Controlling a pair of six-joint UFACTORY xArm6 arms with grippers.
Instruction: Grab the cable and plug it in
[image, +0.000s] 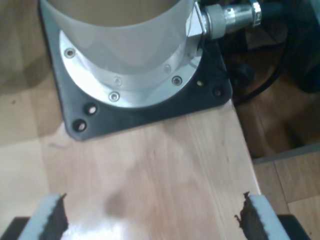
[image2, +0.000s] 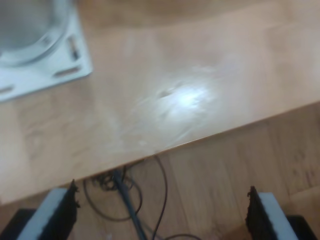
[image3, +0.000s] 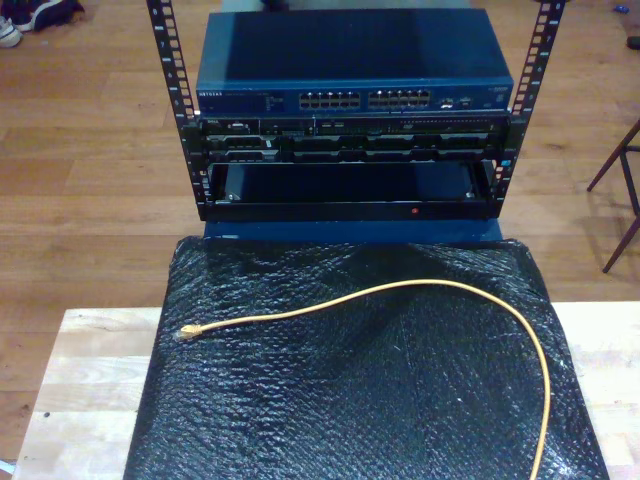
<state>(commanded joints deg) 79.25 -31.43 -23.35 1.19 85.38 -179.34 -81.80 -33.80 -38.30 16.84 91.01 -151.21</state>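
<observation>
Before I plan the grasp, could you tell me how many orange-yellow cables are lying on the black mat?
1. The cable arcs across the black mat, its plug toward the exterior view's left; its other end runs off the bottom edge, so that end is unseen.

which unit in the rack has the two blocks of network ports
The blue switch at the top of the rack; its front shows two port blocks, unlike the darker units below.
</observation>
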